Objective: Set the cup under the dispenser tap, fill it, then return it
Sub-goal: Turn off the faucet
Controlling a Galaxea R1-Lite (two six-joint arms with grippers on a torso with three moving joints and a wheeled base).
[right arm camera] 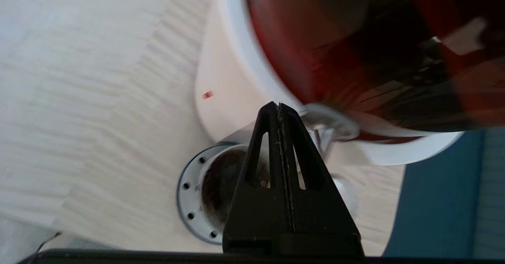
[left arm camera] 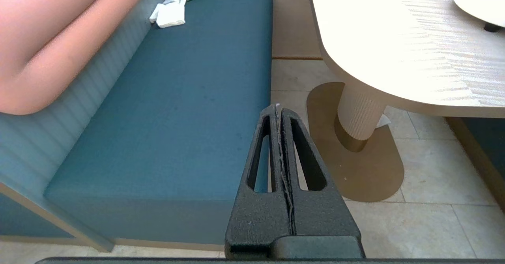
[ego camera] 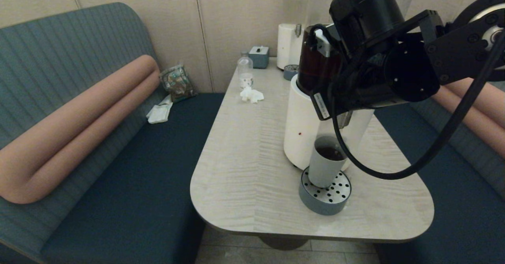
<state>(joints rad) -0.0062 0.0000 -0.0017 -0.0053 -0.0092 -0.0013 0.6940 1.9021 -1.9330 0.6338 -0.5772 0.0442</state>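
Observation:
The grey-blue cup stands upright on the round drip tray, against the dispenser's white base, and holds dark liquid. In the right wrist view the cup sits below the steel dispenser tap and the dark brown tank. My right gripper is shut and empty, hovering above the cup close beside the tap. In the head view my right wrist hides most of the tap. My left gripper is shut and parked off the table, over the bench edge and floor.
At the table's far end are a clear bottle, a crumpled tissue, a tissue box and a paler second dispenser with its own tray. Blue benches flank the table.

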